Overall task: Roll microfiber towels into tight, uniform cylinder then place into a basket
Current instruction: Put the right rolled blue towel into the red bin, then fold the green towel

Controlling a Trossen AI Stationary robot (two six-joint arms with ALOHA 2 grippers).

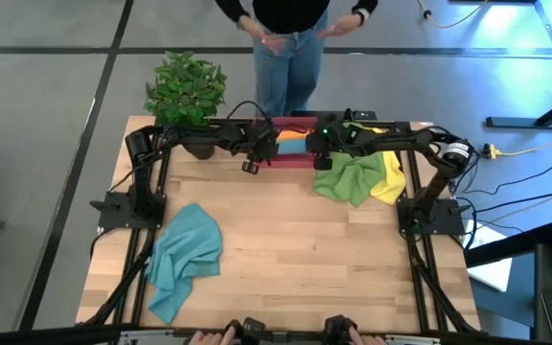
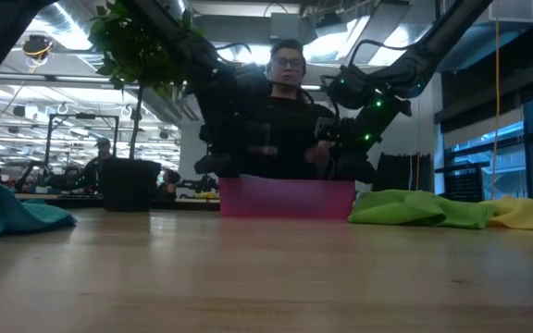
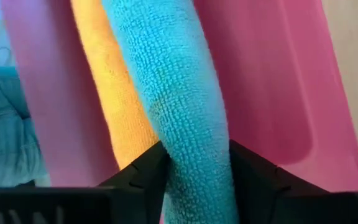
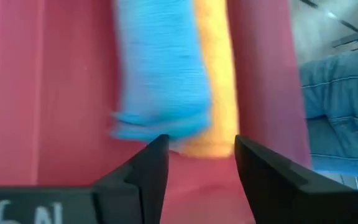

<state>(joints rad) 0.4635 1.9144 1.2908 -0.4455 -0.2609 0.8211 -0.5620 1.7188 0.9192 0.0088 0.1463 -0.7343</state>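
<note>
1. The step in hand is placing: a rolled teal-blue microfiber towel (image 3: 185, 118) is going into the low red-pink plastic basket (image 3: 278, 87), right beside a rolled orange microfiber towel (image 3: 114, 106) that already lies in it.
2. The left hand (image 3: 194, 168) pinches one end of the teal roll between its two dark fingers, with the basket floor directly beneath it.
3. The right hand (image 4: 197, 165) hovers over the other end of the basket with its fingers spread and nothing between them; the teal roll's free end lies just ahead of its fingertips, the orange roll alongside.
4. By my judgement, the next move calls for the left hand to spread and lift straight up, so the roll stays tight and parallel to the orange one rather than unwinding.
5. Work remains on the wooden surface (image 1: 295, 259): a crumpled green microfiber cloth (image 1: 348, 177) and a yellow microfiber cloth (image 1: 391, 180) lie near the right hand, beside the basket, while a loose teal-blue cloth (image 1: 182, 254) lies well apart from both hands.
6. A person (image 1: 290, 38) stands beyond the basket.
</note>
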